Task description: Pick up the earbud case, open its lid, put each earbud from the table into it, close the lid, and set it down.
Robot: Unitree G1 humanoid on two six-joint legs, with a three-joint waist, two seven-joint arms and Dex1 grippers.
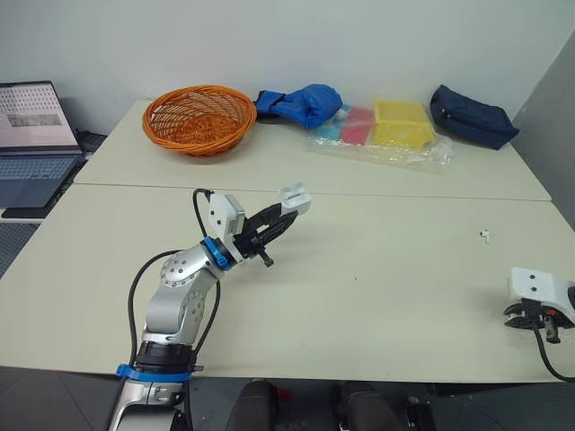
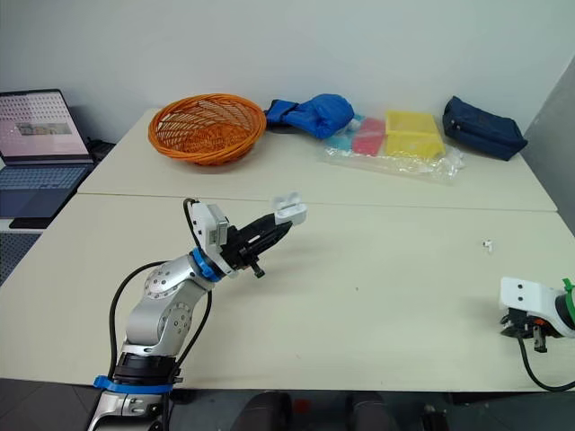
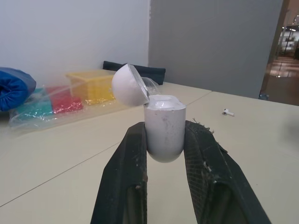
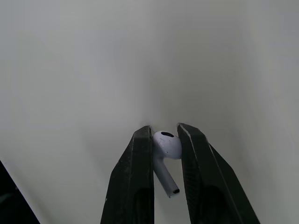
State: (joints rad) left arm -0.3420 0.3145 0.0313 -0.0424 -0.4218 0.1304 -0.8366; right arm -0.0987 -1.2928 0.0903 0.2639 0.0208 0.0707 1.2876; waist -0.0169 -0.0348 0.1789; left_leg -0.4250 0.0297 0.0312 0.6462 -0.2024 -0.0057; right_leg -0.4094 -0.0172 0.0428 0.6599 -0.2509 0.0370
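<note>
My left gripper (image 1: 289,208) is shut on the white earbud case (image 3: 163,128), held above the middle of the table with its lid (image 3: 128,86) swung open. The case (image 1: 295,198) sits at the fingertips in the head views. At the table's right front edge my right gripper (image 4: 164,140) is shut on a white earbud (image 4: 166,148), its stem pointing back toward the wrist, close over the tabletop. A second white earbud (image 1: 485,236) lies on the table at the right, beyond the right gripper (image 1: 530,320); the same earbud (image 3: 228,112) shows small in the left wrist view.
An orange wicker basket (image 1: 199,118) stands at the back left, with a blue cloth bundle (image 1: 301,104), coloured boxes in plastic wrap (image 1: 386,130) and a dark blue pouch (image 1: 472,117) along the back. A laptop (image 1: 34,144) sits off the table's left.
</note>
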